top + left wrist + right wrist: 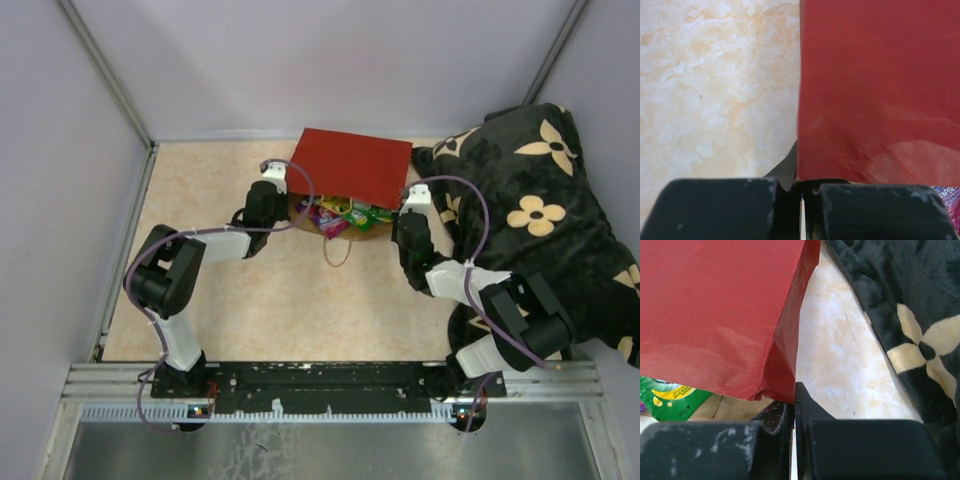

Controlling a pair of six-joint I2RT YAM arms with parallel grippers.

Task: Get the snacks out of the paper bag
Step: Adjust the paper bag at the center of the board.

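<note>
Pinching the left corner of the mouth of the paper bag, the left gripper had its jaws closed thin on the red edge, with bare table to its left. Between the two grippers, candy packets lay in the bag's open mouth. The right gripper was clamped likewise on the right corner, with the black flowered cushion near on its right.

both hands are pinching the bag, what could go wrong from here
The left hand and right hand each pinch only a corner at the mouth of the paper bag, so the paper may tear or slip. Raising the mouth end could slide the snacks back inside. The cushion lies close beside the right arm and might snag.
</note>
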